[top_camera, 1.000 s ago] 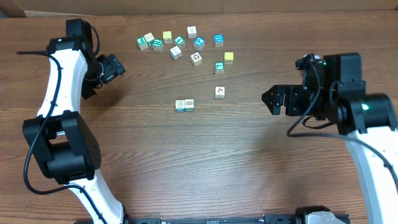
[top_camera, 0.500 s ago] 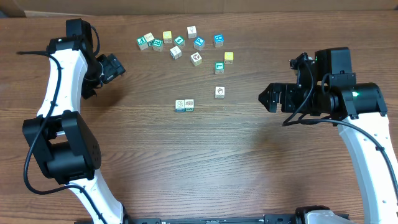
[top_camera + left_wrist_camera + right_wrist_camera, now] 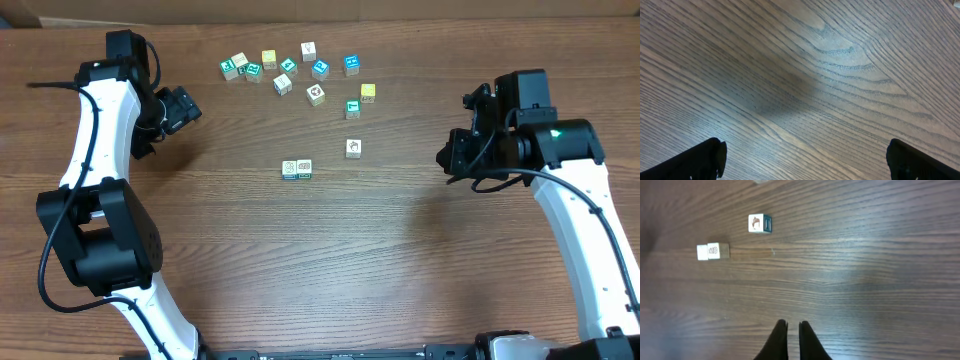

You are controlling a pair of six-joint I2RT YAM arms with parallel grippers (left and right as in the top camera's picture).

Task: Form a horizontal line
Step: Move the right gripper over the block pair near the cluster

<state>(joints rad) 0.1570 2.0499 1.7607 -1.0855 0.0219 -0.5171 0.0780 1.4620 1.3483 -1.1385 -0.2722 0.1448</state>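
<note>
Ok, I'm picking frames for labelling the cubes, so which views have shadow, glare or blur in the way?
Overhead: evenly lit and sharp, though the loose cubes are tiny. Left wrist: only table, with a soft dark shadow across its middle. Right wrist: a pale bluish sheen on the wood at right, and the two joined cubes look slightly soft.

Brown wood-grain table smooth, low sheen, pale glare patches; touching pair of small white-faced picture cubes matt, material unclear; white left arm shell glossy smooth plastic; slim black right gripper matt
</note>
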